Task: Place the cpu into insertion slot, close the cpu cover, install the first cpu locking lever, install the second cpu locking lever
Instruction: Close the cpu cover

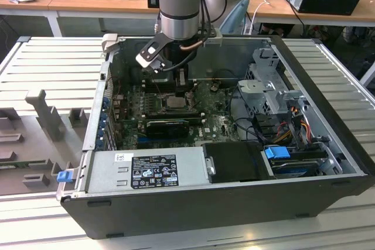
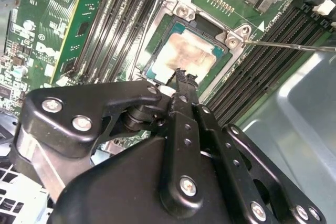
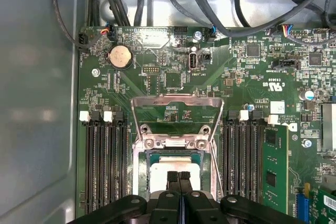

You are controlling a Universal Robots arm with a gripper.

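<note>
Already cpu (image 2: 190,54) in insertion slot (image 3: 138,169); cpu cover (image 3: 176,101) raised; gripper (image 3: 178,174) pinched together, empty, seemingly touching cpu.

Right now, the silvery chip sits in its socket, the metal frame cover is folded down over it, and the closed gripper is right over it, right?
Not quite: the cpu cover is open, swung up off the insertion slot, as the first wrist view shows. The rest holds: the cpu sits in the slot, with the shut gripper right over it.
</note>
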